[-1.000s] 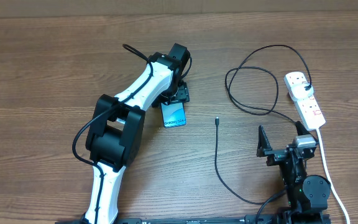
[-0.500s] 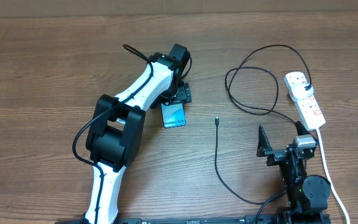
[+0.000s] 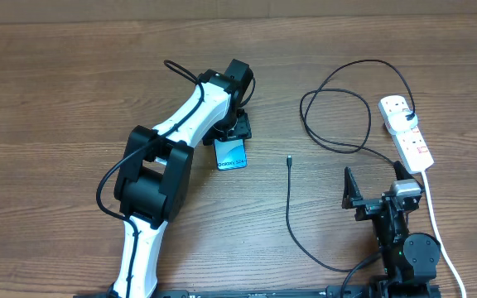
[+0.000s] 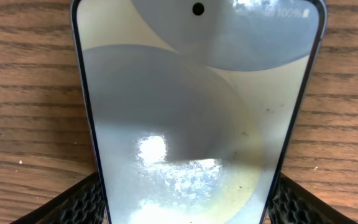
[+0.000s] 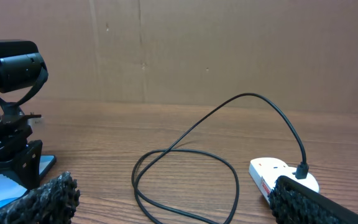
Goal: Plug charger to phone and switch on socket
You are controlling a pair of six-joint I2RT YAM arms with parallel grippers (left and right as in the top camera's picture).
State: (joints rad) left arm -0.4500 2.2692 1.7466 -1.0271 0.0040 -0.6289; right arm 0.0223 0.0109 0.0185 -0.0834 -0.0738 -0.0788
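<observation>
The charger [image 3: 287, 203] sprawls over the right half of the wooden table [image 3: 48, 99]. In the overhead view it leaves the socket, arcs up, loops in the upper right and drops out of sight at the right arm. It then curves back from the lower edge and runs straight up to right of centre.

The left arm [image 3: 151, 174], white and black, reaches from the bottom left up to upper centre.

The socket [image 3: 410, 136] lies slantwise at the right edge. A plug sits at its upper end, and its white cord [image 3: 437, 228] trails to the lower right.

The right gripper [image 3: 375, 186] sits at lower right, just below the socket, its fingers spread wide with nothing between them.

The phone [image 3: 231, 152] lies screen-up just left of centre. Its upper end is under the left gripper [image 3: 237, 131]. In the left wrist view the pads [image 4: 89, 199] appear pressed against both long edges of the phone [image 4: 197, 124].

The charger's tip [image 3: 289, 159] lies free on the wood, apart from the phone, to its right.
</observation>
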